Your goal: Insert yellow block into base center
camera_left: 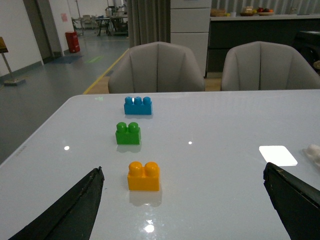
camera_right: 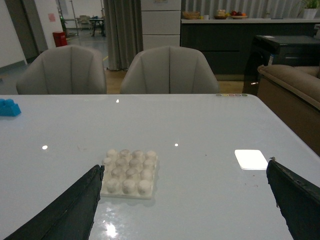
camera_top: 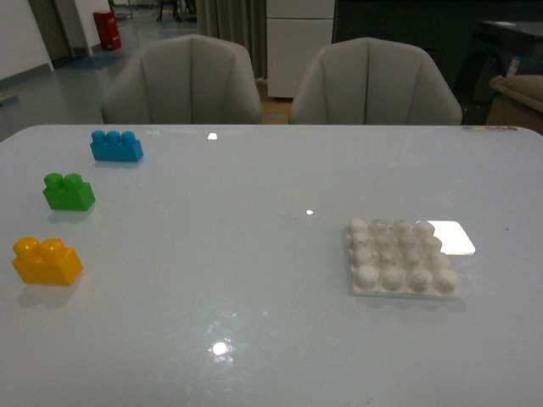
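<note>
The yellow block point(camera_top: 47, 260) rests on the table at the near left, studs up, and neither arm shows in the front view. In the left wrist view the yellow block point(camera_left: 144, 176) lies ahead of my left gripper point(camera_left: 184, 187), which is open with nothing between its dark fingers point(camera_left: 75, 207). The white studded base point(camera_top: 402, 258) lies flat at the right of the table. Seen from the right wrist, the base point(camera_right: 129, 173) sits just ahead of one finger point(camera_right: 75, 210) of my right gripper point(camera_right: 185, 187), which is open and holds nothing.
A green brick point(camera_top: 69, 192) and a blue brick point(camera_top: 116, 146) stand behind the yellow one along the left side. A bright light patch point(camera_top: 450, 237) lies by the base's far right corner. Two grey chairs point(camera_top: 182, 80) stand beyond the far table edge.
</note>
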`<state>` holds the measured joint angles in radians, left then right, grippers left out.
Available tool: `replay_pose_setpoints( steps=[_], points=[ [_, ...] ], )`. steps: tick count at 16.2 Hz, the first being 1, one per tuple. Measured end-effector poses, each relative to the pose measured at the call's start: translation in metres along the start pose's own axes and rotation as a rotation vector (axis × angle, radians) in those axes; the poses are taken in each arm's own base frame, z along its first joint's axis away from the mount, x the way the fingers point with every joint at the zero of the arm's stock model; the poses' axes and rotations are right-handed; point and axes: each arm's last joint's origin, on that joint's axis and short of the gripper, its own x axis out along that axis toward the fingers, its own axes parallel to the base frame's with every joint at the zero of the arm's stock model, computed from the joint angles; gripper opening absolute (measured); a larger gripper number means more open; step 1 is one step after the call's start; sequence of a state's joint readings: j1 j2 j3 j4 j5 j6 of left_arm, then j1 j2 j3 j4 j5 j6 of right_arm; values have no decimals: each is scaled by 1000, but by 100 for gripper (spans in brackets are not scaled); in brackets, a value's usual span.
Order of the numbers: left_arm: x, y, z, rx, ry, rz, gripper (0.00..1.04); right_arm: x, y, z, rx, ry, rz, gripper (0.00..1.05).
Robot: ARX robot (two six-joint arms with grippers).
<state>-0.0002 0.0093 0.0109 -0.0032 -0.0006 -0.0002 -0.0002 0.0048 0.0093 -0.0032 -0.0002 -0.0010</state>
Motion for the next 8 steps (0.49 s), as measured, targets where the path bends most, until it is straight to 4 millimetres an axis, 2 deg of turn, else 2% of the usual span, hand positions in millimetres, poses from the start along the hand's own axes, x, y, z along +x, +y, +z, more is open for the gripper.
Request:
replay_pose_setpoints(
  steps=[8],
  points=[
    [0, 0, 0, 0, 0, 0, 98, 0, 0, 0, 0, 0, 0, 98]
  ],
)
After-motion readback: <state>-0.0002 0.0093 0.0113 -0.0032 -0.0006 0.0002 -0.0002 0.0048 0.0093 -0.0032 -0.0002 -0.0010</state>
